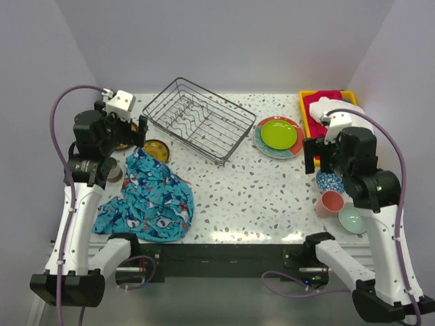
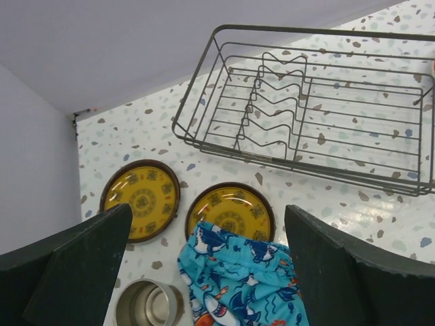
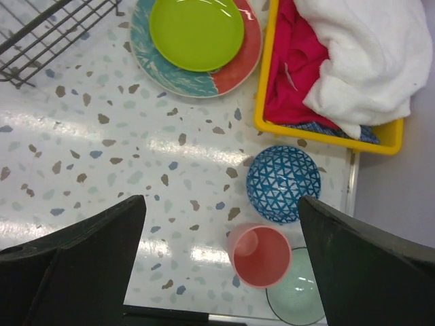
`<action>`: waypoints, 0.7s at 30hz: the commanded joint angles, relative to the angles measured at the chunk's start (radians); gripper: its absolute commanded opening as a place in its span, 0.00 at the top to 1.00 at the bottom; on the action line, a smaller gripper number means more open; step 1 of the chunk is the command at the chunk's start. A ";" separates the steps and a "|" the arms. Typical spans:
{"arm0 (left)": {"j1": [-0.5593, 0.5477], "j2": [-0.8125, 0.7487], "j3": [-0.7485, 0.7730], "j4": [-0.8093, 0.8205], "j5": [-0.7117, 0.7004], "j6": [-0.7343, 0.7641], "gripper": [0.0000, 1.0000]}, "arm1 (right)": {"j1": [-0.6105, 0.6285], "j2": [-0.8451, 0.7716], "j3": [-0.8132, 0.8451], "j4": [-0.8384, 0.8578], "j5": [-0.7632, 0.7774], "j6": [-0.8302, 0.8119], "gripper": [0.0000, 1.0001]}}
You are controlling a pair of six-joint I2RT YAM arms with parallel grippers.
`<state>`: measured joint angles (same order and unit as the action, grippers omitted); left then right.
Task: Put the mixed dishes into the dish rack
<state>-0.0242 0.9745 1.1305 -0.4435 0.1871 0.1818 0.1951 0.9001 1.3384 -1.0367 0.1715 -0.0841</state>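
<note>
Here, worktop (image 1: 272, 197): white with dark speckles, filling the middle of the overhead view.
Dish rack (image 1: 198, 128): dark wire basket with wavy dividers, upper centre of the overhead view, set at an angle.
Lime-green plate (image 1: 279, 133): stacked on a teal-and-red plate (image 1: 261, 141), just right of the rack.
Yellow-olive plates (image 2: 142, 198): two, side by side in the lower left of the left wrist view, below the rack.
Shark-print cloth (image 1: 149, 197): blue, crumpled, lower left of the overhead view, its edge lapping over one yellow-olive plate.
Pale cup (image 2: 146, 305): upright at the bottom edge of the left wrist view, just left of the cloth.
Blue patterned bowl (image 3: 283, 183): right of centre in the right wrist view, just below the yellow tray (image 3: 387, 141).
Pink cup (image 3: 259, 255): upright, just below that bowl, overlapping a mint bowl (image 3: 302, 302) at the bottom edge.
Tray contents: white towel (image 3: 367, 54) over a red cloth (image 3: 292, 75).
Left claw (image 2: 207, 210): jaws spread wide, holding nothing, above the yellow-olive plates and cloth.
Right claw (image 3: 221, 200): jaws spread wide, holding nothing, over bare worktop left of the blue bowl and pink cup.
</note>
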 commanded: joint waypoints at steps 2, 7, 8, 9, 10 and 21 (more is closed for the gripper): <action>0.009 0.006 0.089 -0.075 -0.052 0.108 0.00 | -0.002 -0.036 -0.119 0.198 -0.324 -0.058 0.01; 0.009 0.013 0.084 -0.118 -0.003 0.125 0.00 | -0.002 0.003 -0.171 0.374 -0.723 -0.163 0.04; 0.009 0.030 0.086 -0.132 0.006 0.122 0.00 | 0.000 0.031 -0.177 0.429 -0.753 -0.131 0.06; 0.009 0.044 0.089 -0.161 0.020 0.119 0.00 | 0.001 0.060 -0.173 0.446 -0.774 -0.114 0.08; 0.009 0.055 0.091 -0.172 0.052 0.114 0.00 | 0.010 0.133 -0.165 0.457 -0.771 -0.097 0.12; 0.007 0.147 -0.069 -0.031 0.221 0.053 0.07 | 0.122 0.477 0.033 0.472 -0.569 -0.169 0.21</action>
<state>-0.0216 1.1080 1.0969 -0.5552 0.3210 0.2699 0.2901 1.3258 1.2617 -0.6411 -0.4763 -0.2298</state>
